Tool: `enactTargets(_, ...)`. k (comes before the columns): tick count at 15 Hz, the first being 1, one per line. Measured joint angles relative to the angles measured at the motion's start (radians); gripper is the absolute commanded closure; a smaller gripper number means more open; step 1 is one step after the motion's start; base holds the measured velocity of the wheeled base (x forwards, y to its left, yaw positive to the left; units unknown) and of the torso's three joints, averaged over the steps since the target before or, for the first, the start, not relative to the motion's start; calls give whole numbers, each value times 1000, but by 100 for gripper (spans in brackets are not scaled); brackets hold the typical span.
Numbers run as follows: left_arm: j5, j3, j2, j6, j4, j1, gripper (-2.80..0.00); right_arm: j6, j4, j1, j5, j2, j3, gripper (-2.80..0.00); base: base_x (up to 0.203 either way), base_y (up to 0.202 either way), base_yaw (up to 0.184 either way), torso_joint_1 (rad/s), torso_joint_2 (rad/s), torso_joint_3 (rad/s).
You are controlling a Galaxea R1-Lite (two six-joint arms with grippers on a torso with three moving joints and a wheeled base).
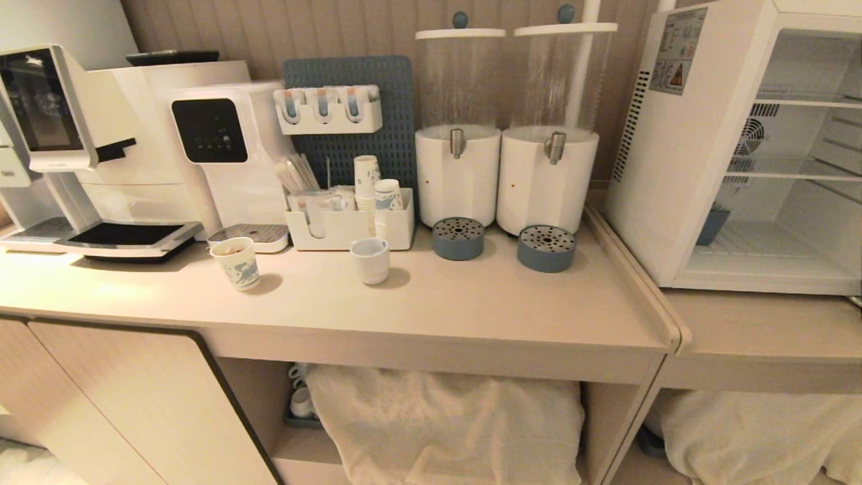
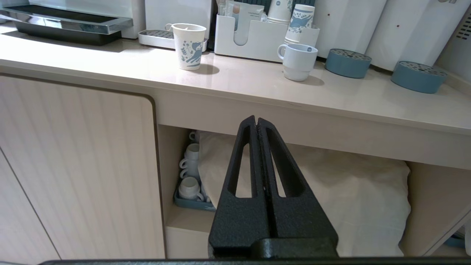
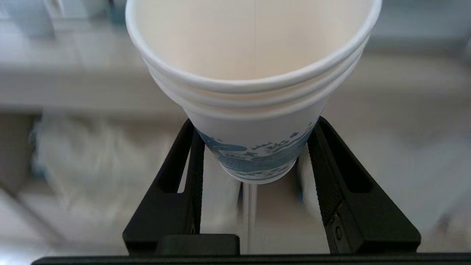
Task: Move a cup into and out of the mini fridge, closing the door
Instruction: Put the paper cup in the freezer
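The left pincer [image 2: 257, 123], pressed together, hangs before the counter's [image 2: 235, 88] edge, over what seems bundled cloth [image 2: 349, 198].

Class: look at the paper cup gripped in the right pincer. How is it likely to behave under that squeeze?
The cup looks thin-walled paper, so probably light and easily dented. It appears empty, so little weight steadies it. Its taper narrows where the right pincer grips it, so it might slip.

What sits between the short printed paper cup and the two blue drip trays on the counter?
A plain white mug stands between the paper cup and the drip trays, per the head view.
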State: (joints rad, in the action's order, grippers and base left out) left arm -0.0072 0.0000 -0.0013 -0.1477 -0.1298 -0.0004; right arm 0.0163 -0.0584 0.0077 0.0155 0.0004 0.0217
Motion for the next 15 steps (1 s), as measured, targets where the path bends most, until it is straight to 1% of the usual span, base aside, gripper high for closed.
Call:
enactTargets(1, 0, 0, 0, 5, 0, 0, 0, -18, -1, 0, 0, 0, 2, 0, 0, 0, 0, 0, 0, 0)
enactTargets(4, 1, 0, 0, 9, -1, 0, 0, -21, 3, 0, 1, 0, 2, 0, 0, 0, 0, 0, 0, 0)
enactTargets(6, 2, 0, 0, 12, -1, -2, 0, -22, 4, 0, 1, 0, 1, 0, 6, -85, 12, 2, 2, 4)
enactTargets(13, 1, 0, 0, 4, 2, 0, 0, -22, 3, 1, 1, 0, 1, 0, 0, -188, 1, 1, 2, 2)
enactTargets(15, 1, 0, 0, 5, 2, 0, 0, -24, 3, 2, -1, 0, 1, 0, 0, -122, 2, 2, -2, 6)
